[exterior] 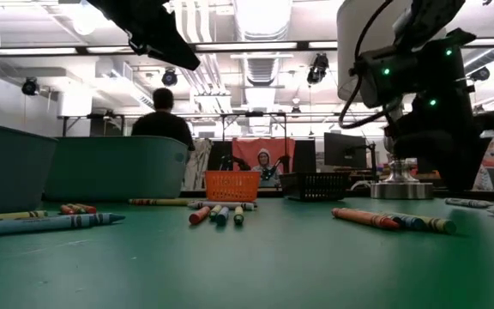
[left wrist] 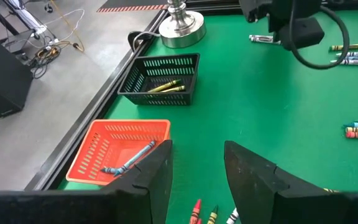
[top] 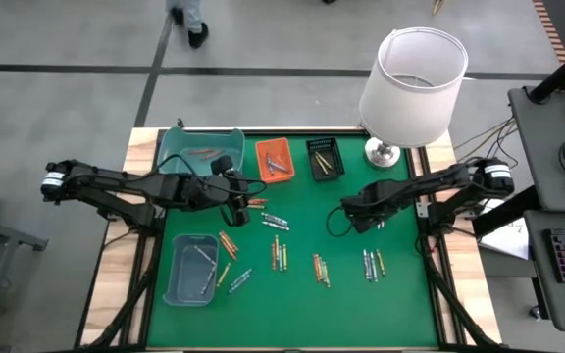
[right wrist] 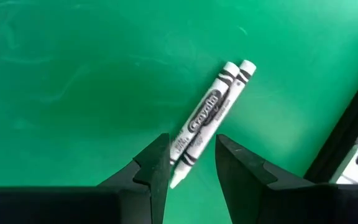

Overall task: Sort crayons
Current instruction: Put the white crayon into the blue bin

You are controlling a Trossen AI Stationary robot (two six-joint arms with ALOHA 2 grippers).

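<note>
My right gripper (right wrist: 192, 163) hangs low over the green mat (right wrist: 73, 93) near the lamp (top: 412, 78), its fingers parted with the tips of two white crayons (right wrist: 207, 115) between them, nothing gripped. My left gripper (left wrist: 196, 168) hovers empty, fingers apart, beside the orange tray (left wrist: 104, 149), which holds two blue crayons (left wrist: 132, 160). Other crayons (top: 278, 253) lie scattered across the mat, with yellow ones in the black tray (left wrist: 160, 78).
</note>
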